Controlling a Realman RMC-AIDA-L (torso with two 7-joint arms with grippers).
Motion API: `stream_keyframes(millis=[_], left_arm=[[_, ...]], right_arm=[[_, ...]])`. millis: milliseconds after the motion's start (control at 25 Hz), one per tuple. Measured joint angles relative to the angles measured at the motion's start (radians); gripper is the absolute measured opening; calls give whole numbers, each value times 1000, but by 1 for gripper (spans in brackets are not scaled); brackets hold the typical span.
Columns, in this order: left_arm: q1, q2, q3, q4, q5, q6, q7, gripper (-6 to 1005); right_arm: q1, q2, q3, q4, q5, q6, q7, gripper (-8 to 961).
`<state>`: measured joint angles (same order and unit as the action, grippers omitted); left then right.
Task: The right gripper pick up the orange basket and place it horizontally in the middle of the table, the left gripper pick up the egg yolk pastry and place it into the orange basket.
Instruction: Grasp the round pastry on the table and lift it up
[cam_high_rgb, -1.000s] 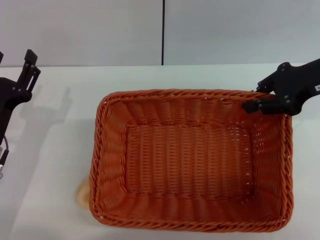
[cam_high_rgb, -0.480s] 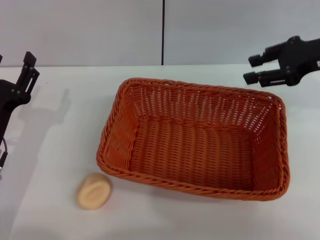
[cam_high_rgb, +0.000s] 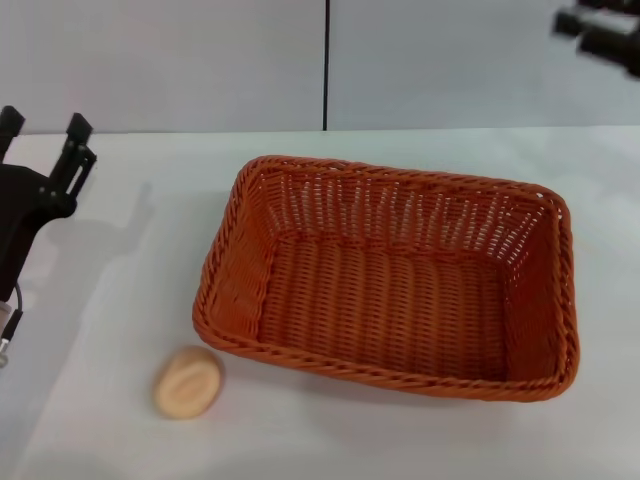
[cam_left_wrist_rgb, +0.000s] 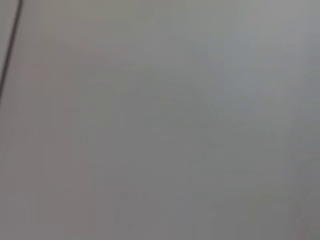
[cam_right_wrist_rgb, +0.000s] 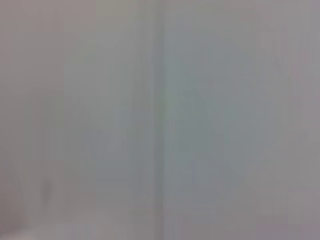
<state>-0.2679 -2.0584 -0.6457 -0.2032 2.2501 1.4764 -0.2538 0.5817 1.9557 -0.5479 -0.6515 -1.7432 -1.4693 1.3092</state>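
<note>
The orange basket (cam_high_rgb: 385, 290) rests flat on the white table (cam_high_rgb: 120, 260), near its middle, long side across my view, with nothing inside. The egg yolk pastry (cam_high_rgb: 187, 382) lies on the table just off the basket's front left corner, apart from it. My left gripper (cam_high_rgb: 44, 124) hovers at the far left edge, open, its two prongs pointing up and away, well behind the pastry. My right gripper (cam_high_rgb: 598, 30) is high at the top right corner, partly cut off, open and holding nothing. Both wrist views show a grey surface with a dark seam.
A grey wall with a dark vertical seam (cam_high_rgb: 326, 65) stands behind the table's far edge. A thin cable (cam_high_rgb: 8, 320) hangs from the left arm at the left border.
The right gripper released the basket's far right rim and rose up and to the right. The basket settled flat, uncovering the pastry. The left gripper shifted slightly rightward.
</note>
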Motion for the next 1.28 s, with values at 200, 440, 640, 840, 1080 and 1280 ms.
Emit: stream_keyframes(millis=[200, 440, 640, 840, 1080, 1280], left_arm=[[-17, 18, 78, 106, 44, 81, -95, 743], [-58, 42, 238, 310, 112, 187, -286, 742], [-69, 49, 416, 419, 115, 196, -427, 742], [-33, 41, 481, 485, 114, 223, -478, 741], [14, 51, 489, 489, 114, 247, -489, 741], [51, 55, 514, 490, 114, 256, -506, 740]], right_arm=[[-110, 30, 99, 109, 237, 18, -141, 508], [-192, 66, 268, 133, 333, 76, -210, 508], [-215, 66, 423, 189, 337, 81, -263, 508], [-227, 59, 499, 201, 337, 103, -286, 509], [-220, 54, 513, 209, 338, 141, -293, 509], [-201, 50, 515, 242, 338, 156, -327, 509]])
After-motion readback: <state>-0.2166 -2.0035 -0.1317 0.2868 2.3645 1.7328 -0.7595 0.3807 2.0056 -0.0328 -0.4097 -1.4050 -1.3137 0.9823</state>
